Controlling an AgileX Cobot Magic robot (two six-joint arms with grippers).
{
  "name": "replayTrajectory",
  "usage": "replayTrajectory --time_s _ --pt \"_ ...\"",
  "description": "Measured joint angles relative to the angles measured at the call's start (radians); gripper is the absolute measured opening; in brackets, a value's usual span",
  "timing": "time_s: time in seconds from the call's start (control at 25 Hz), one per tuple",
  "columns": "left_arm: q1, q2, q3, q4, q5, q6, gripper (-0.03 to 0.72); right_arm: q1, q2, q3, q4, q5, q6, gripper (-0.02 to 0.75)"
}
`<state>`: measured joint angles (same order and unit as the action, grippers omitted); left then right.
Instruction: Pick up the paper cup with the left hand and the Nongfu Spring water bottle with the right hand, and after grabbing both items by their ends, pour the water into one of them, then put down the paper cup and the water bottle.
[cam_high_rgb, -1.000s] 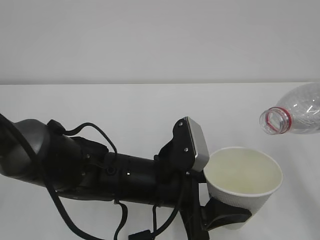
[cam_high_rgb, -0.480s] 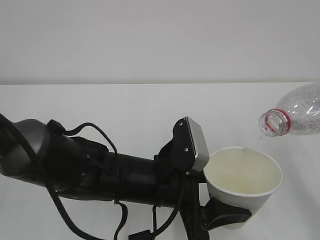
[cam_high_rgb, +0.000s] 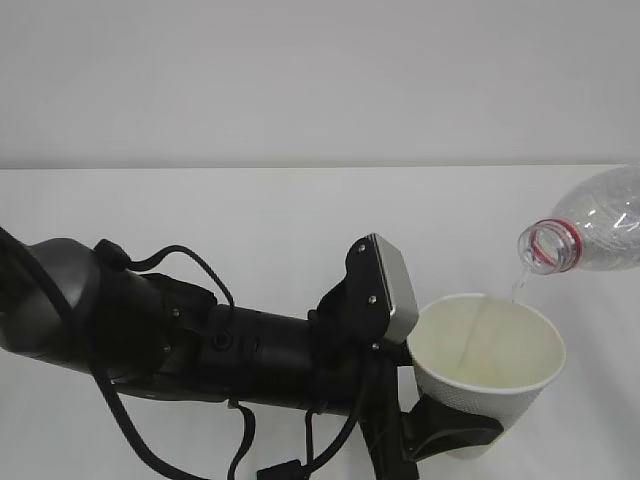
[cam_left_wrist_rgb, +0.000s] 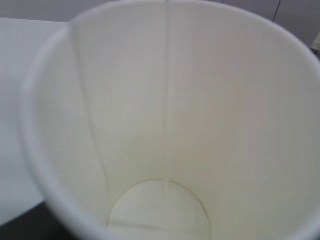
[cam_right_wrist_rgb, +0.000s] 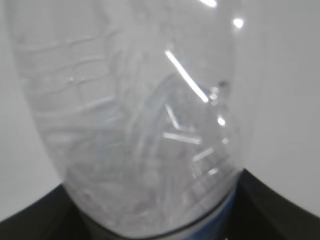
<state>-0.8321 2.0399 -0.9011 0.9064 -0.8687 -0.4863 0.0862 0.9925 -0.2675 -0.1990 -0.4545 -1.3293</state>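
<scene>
The left gripper (cam_high_rgb: 440, 432) clamps a paper cup (cam_high_rgb: 487, 375) as a tilted bottle (cam_high_rgb: 590, 232), clamped by the unseen right gripper, streams water (cam_high_rgb: 518, 283) in.

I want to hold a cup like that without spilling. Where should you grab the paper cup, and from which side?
Probably low on its wall, from the side. The paper cup is upright with its mouth open, and a thin stream of water falls in from the bottle, so the top must stay clear. The left gripper grips the lower wall, below the rim, where the tapered cup is narrower.
</scene>
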Motion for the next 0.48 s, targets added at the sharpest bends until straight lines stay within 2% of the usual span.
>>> replayTrajectory --time_s 0.48 --pt "0.0 0.0 0.0 0.0 0.0 0.0 0.501 0.0 0.0 0.0 0.0 0.0 -0.011 0.493"
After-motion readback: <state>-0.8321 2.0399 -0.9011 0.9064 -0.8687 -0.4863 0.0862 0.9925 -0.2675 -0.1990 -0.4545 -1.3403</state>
